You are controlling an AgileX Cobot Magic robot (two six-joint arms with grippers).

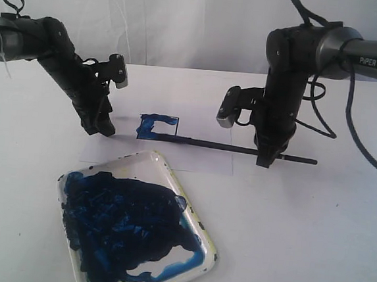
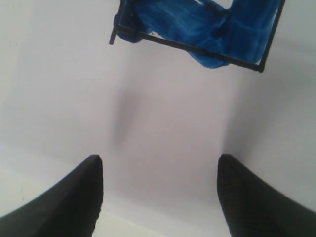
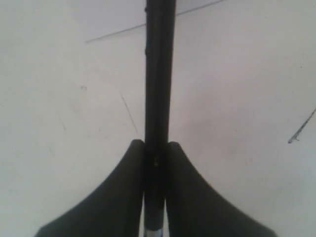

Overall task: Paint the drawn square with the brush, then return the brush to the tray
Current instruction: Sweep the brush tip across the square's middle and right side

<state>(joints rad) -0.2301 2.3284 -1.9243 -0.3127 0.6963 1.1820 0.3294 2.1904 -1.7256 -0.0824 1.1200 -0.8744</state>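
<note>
The drawn square (image 1: 158, 126) on the white sheet is partly smeared with dark blue paint; it also shows in the left wrist view (image 2: 197, 30). The long black brush (image 1: 221, 146) lies nearly level above the paper, its tip at the square's lower left. My right gripper (image 1: 266, 160) is shut on the brush handle (image 3: 159, 89), with a silver band just showing between the fingers. My left gripper (image 1: 103, 129) stands open on the paper's left edge, its fingertips (image 2: 89, 182) wide apart and nothing between them. The white tray (image 1: 202, 229), full of blue paint, sits at the front.
The white sheet of paper (image 1: 200, 158) lies mid-table under the left gripper. A black cable (image 1: 366, 153) loops from the right arm over the table's right side. A white cloth backdrop hangs behind the table.
</note>
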